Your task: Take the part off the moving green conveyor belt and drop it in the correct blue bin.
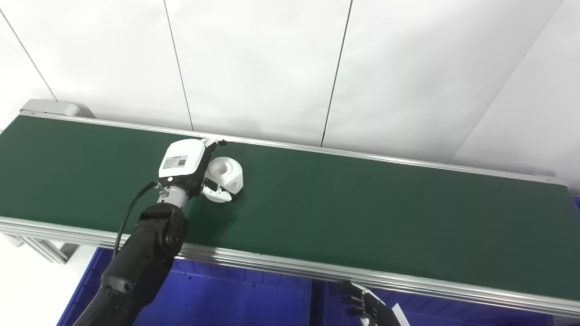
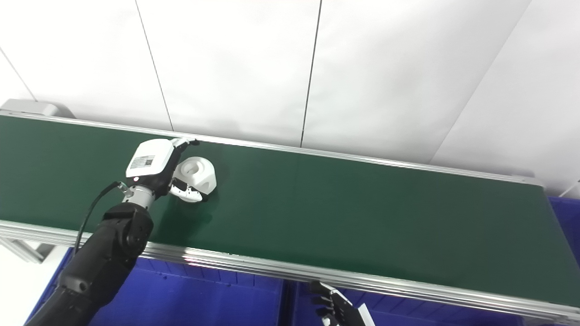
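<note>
**Left hand closing around the white part on the belt**

The left hand (image 1: 188, 165) is reaching over the green conveyor belt (image 1: 362, 213) toward its far edge, left of the middle. Its fingers are curling around the white part (image 1: 225, 174), with the thumb (image 1: 218, 194) lying against the part's near side and the other fingers passing behind it. The part is sitting on the belt, so the hand is wrapping it rather than lifting it; whether the grip is fully tight is not clear.

The right hand (image 2: 333, 308) is waiting low at the bottom edge, below the belt's near rail, and only part of it is showing, its dark fingers slightly spread; its state cannot be told.

Blue bins (image 1: 217, 299) are lying below the near rail. The right eye view is showing more blue at the belt's right end (image 2: 564, 217), where the left eye view is catching only a sliver. The left eye view is showing more of the grey housing (image 1: 54, 107) at the far left.
</note>
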Motion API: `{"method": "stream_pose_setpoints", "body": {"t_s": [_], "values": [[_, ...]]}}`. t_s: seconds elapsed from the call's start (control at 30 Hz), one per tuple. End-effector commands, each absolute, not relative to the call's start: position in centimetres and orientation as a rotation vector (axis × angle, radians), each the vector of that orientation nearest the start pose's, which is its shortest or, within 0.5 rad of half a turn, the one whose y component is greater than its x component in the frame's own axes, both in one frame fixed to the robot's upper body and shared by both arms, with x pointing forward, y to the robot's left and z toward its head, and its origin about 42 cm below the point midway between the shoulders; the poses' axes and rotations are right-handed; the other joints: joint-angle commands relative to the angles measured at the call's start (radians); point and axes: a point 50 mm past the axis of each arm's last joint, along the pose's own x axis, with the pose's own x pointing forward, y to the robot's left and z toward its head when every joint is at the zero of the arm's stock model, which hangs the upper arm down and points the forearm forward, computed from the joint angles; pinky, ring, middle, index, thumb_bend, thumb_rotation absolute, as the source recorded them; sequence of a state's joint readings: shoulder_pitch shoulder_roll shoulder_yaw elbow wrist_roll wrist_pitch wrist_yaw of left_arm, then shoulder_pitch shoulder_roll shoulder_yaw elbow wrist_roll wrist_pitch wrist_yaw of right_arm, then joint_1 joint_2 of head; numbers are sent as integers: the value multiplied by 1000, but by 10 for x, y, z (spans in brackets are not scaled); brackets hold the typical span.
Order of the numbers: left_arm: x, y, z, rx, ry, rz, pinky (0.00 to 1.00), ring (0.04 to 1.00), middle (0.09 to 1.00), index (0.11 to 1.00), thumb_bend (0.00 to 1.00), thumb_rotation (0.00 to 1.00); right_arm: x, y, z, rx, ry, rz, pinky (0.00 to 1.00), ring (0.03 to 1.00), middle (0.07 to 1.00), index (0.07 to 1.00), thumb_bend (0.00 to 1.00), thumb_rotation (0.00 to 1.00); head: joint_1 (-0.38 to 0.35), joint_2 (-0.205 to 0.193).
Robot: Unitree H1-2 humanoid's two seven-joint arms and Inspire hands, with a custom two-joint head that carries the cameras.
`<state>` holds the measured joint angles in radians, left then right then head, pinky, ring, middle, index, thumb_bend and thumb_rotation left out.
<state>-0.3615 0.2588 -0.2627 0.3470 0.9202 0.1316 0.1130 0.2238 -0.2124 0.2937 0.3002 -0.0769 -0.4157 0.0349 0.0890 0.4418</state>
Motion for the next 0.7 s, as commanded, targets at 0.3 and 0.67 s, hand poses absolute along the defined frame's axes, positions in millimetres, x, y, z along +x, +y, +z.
{"method": "stream_pose_setpoints", "body": {"t_s": [0.3,0.67], "values": [[415,217,107,1139,-156,-34,410,507,563,605,616,10,169,-221,0,-205,45,334,689,773,826,808,864,985,-4,2],[416,212,105,1085,-276,-7,295,359,424,525,508,0,169,-220,0,-206,44,335,688,772,825,811,858,985,-2,2]]}}
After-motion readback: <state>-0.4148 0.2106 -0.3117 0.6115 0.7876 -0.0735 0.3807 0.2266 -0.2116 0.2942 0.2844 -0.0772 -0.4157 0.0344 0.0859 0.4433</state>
